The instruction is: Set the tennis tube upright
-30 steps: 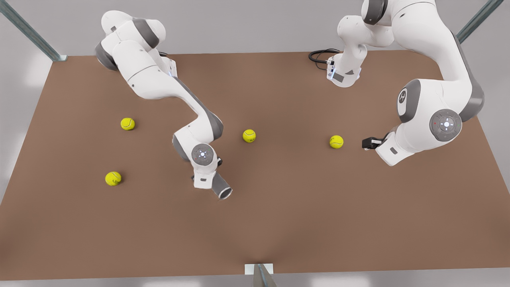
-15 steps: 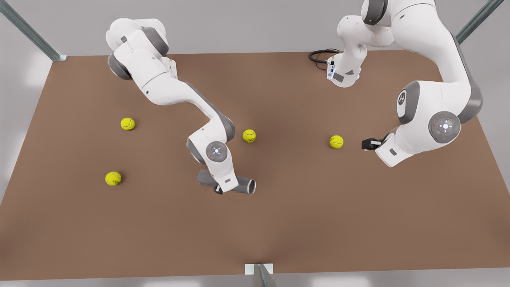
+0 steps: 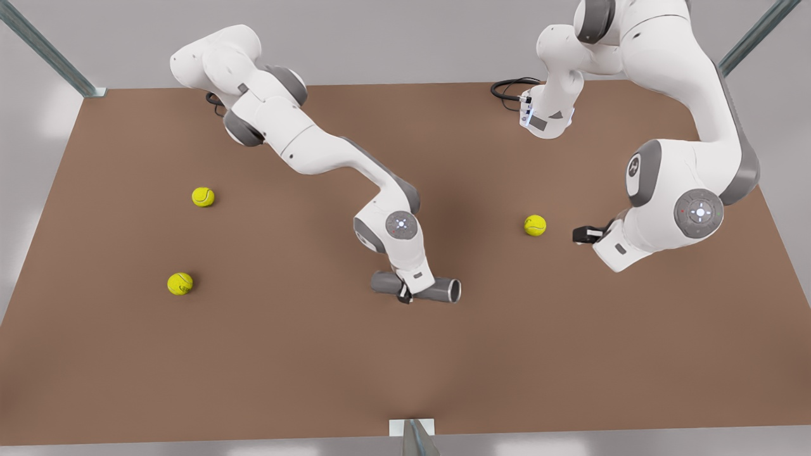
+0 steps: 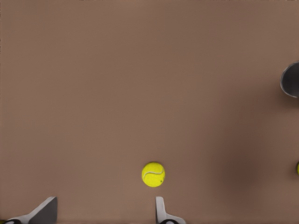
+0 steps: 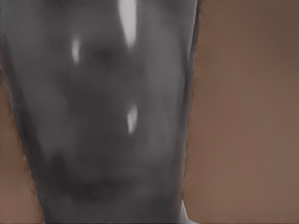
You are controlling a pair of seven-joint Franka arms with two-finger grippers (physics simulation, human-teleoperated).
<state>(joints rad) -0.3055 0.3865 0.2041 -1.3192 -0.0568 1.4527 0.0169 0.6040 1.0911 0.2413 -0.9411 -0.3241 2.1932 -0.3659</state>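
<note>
The tennis tube (image 3: 443,290) is a glossy grey cylinder lying level near the table's middle, its hollow silvery-rimmed end toward the front view's right. My right gripper (image 3: 405,294) is shut on the tube's middle from above. The right wrist view has the tube's grey wall (image 5: 103,116) close up. Over at the front view's right, my left gripper (image 3: 580,234) stands open and holds nothing. Just beyond one fingertip is a tennis ball (image 4: 153,174), and the tube's rim (image 4: 290,79) lies farther off.
Yellow-green tennis balls lie on the brown table (image 3: 253,367): two at the front view's left (image 3: 203,197) (image 3: 180,283), one near the left gripper (image 3: 535,225). A black cable (image 3: 507,88) coils at the back. A metal bracket (image 3: 412,434) sits on the near edge.
The right arm has swung toward the front view's right with the tube, which turned from pointing at the camera to lying crosswise. The arm now covers the middle ball. The left arm barely shifted.
</note>
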